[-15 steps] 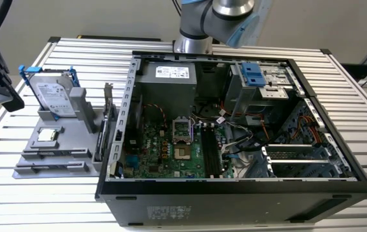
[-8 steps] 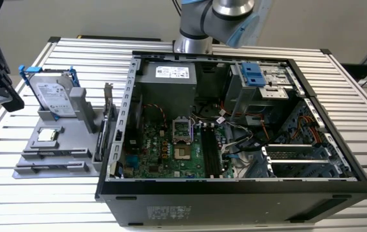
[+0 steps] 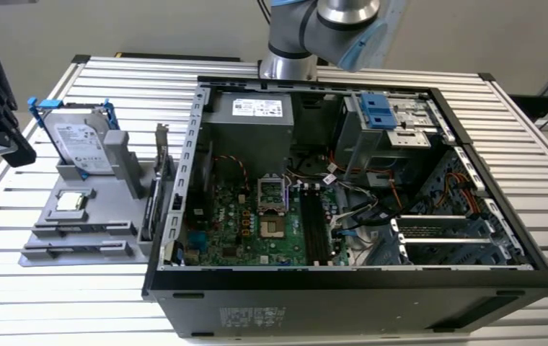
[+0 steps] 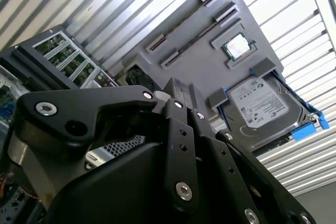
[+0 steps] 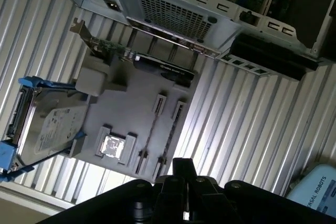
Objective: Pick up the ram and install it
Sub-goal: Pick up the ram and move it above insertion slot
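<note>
Two ram sticks (image 5: 152,128) lie side by side in the slots of a grey holder tray (image 5: 134,103). In the second wrist view the ram (image 4: 185,26) runs along the tray's edge. In the exterior view the ram (image 3: 77,229) sits at the tray's front, on the exterior view's left of the open computer case (image 3: 351,281). My gripper (image 3: 14,148) hangs high at that view's far left, beyond the tray and apart from it. Its fingers (image 5: 184,167) are together, with nothing between them. The motherboard's ram slots (image 3: 314,231) stand in the middle of the case.
The tray also carries a hard drive in a blue frame (image 3: 80,140), a square silver processor (image 3: 70,202) and a card with a metal bracket (image 3: 161,180). All of it rests on a slatted metal table (image 3: 52,295). Cables (image 3: 365,209) cross the case's inside.
</note>
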Robot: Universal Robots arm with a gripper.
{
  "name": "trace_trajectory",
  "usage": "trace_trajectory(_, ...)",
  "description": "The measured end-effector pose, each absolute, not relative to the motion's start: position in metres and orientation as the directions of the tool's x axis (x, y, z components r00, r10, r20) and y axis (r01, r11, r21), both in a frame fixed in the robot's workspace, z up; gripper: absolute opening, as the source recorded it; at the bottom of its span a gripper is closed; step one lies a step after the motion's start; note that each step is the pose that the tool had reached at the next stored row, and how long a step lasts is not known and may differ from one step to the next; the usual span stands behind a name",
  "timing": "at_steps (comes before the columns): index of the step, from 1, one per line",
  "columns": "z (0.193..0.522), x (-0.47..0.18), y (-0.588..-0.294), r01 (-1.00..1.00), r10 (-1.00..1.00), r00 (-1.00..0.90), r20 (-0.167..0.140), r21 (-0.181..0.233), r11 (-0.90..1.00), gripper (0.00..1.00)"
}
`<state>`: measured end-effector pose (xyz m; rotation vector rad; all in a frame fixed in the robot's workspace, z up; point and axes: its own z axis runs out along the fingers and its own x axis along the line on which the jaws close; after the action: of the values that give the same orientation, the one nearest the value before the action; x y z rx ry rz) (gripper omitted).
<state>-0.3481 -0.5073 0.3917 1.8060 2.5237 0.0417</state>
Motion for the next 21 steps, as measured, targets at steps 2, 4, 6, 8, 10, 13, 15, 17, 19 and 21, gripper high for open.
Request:
trace_trajectory(2,0.3916,-0.3481,-0.5073,0.951,0.952,-0.306,-0.015,0.044,0.307,0.0)
trace_trajectory(4,0.3917,-0.3481,-0.5073,0.956,0.957,-0.29,-0.015,0.044,0.291,0.0)
trace_trajectory(6,0.3917,-0.3481,-0.5073,0.961,0.962,-0.274,-0.015,0.044,0.274,0.0)
trace_trajectory(8,0.3917,-0.3481,-0.5073,0.965,0.966,-0.257,-0.015,0.044,0.258,0.0)
trace_trajectory(10,0.3917,-0.3481,-0.5073,0.969,0.97,-0.242,-0.015,0.044,0.242,0.0)
trace_trajectory(13,0.3917,-0.3481,-0.5073,0.975,0.976,-0.218,-0.015,0.044,0.219,0.0)
trace_trajectory(15,0.3917,-0.3481,-0.5073,0.978,0.979,-0.203,-0.015,0.044,0.204,0.0)
trace_trajectory(17,0.3917,-0.3481,-0.5073,0.981,0.982,-0.188,-0.015,0.044,0.188,0.0)
trace_trajectory(19,0.3917,-0.3481,-0.5073,0.984,0.985,-0.173,-0.015,0.044,0.173,0.0)
trace_trajectory(21,0.3917,-0.3481,-0.5073,0.986,0.987,-0.158,-0.015,0.044,0.158,0.0)
